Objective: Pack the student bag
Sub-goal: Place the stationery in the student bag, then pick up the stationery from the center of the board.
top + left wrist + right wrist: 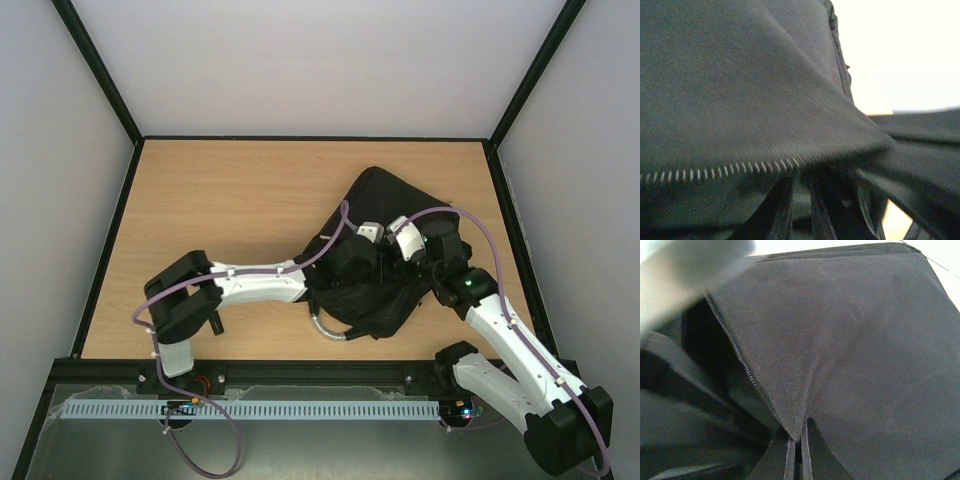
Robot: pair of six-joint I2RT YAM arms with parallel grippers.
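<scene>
The student bag (pixel 385 205) is a large black fabric backpack lying right of centre on the wooden table (pixel 230 200). Both arms meet over its middle. My right gripper (pixel 801 437) is shut on the edge of the bag's flap (pixel 865 340), beside the open zipper (pixel 730 340), and it holds that fabric up. In the top view the right gripper (pixel 380 236) sits above the opening. My left gripper (pixel 802 177) is under the draped flap (pixel 740 75) with its zipper teeth (pixel 715 172). Its dark fingers (pixel 780 200) stand slightly apart, their tips hidden by cloth.
The bag's grey looped handle (pixel 328 330) curls toward the table's near edge. A black rim (pixel 110 250) frames the table, with white walls behind. Purple cables (pixel 340 235) run along both arms over the bag.
</scene>
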